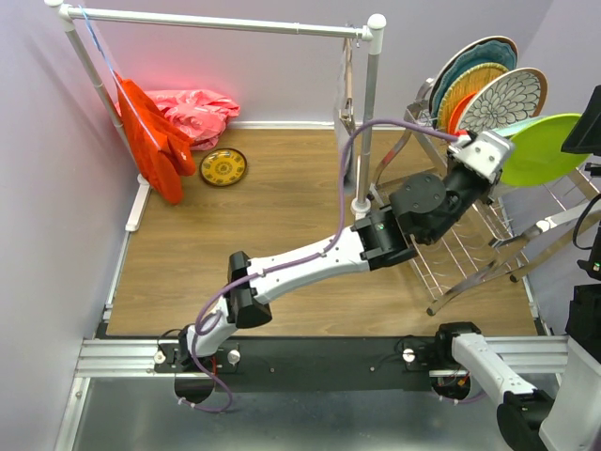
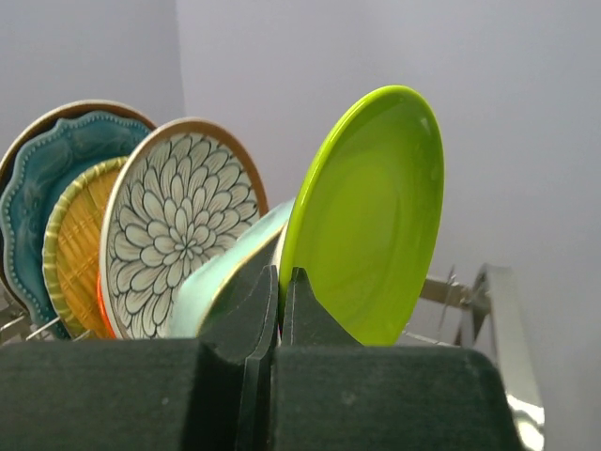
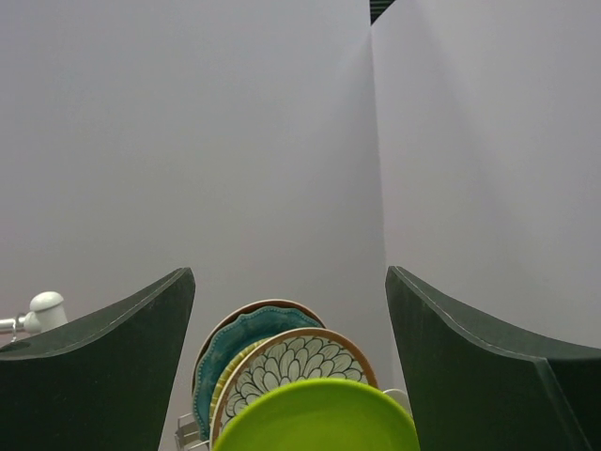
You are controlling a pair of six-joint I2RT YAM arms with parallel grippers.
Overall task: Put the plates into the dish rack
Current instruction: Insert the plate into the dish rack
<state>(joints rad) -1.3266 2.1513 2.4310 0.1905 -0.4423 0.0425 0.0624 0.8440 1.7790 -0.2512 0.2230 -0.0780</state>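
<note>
While the left arm (image 1: 310, 258) reaches over the table (image 1: 282, 202) in the top view, the left gripper (image 1: 481, 152) is at the dish rack (image 1: 460, 258) by the right edge, where the plates (image 1: 502, 99) stand upright. One yellow-brown plate (image 1: 223, 167) lies near the far left corner beside a red cloth (image 1: 155, 141). In the left wrist view the jaws are pressed together on the rim of the lime green plate (image 2: 371, 216), before the mint tray (image 2: 221, 272) and floral plate (image 2: 178, 235). In the right wrist view the right gripper (image 3: 289, 282) stands wide and empty above the lime green plate.
</note>
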